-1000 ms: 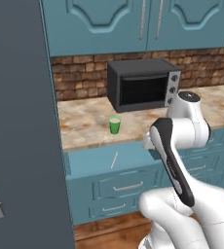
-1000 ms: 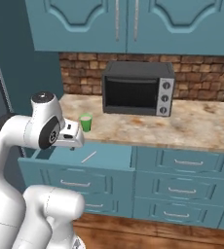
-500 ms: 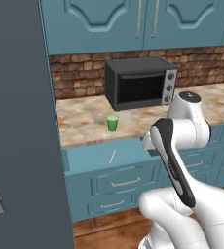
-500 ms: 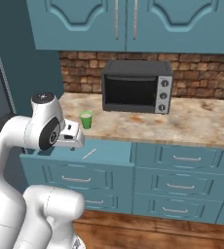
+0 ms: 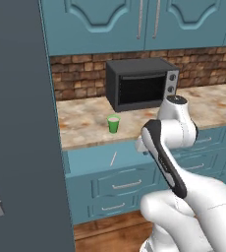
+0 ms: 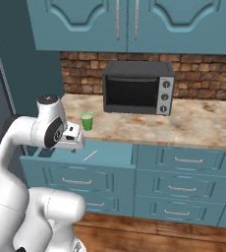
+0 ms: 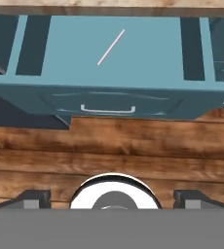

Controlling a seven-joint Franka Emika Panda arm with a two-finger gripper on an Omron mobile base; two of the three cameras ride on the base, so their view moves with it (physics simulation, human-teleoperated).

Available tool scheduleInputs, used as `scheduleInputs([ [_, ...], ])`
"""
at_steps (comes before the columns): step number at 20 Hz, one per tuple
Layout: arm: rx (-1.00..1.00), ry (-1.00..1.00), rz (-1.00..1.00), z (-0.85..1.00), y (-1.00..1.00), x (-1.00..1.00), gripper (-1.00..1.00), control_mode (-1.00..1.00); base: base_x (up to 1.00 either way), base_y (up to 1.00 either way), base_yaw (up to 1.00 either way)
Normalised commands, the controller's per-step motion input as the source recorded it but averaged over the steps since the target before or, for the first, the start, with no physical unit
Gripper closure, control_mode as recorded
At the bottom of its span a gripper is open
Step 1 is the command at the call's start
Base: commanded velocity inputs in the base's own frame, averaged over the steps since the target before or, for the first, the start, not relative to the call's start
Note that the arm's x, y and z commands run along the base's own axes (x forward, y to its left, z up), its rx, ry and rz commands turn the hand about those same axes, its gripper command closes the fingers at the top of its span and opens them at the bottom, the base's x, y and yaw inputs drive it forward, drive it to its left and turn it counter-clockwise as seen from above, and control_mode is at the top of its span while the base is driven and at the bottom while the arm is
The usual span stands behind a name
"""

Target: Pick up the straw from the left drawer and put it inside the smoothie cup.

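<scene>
Gripper (image 7: 112,197), bottom of the hand view, jaws fully open and empty, looks down over the open drawer (image 7: 60,58). The straw (image 7: 110,47) lies diagonally at upper centre: descend over its middle, jaws crosswise. Beyond, the cup (image 5: 113,124) stands on the counter (image 5: 85,129).

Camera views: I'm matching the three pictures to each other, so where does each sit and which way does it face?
Left base view: behind the arm's left, facing the counter; arm at lower right.
Right base view: behind its right; arm at lower left, open gripper above the left drawer.
Hand view: looks down along the fingertips at the drawer.
All share the straw; the base views share the smoothie cup.
</scene>
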Motion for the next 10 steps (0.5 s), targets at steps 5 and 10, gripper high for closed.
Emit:
scheduleInputs([
  [5, 0.0, 0.13, 0.0, -0.33, 0.14, 0.53, -1.0, -1.0, 0.0, 0.0, 0.0],
  [10, 0.0, 0.06, 0.0, -0.39, 0.1, 0.45, -1.0, -1.0, 0.0, 0.0, 0.0],
])
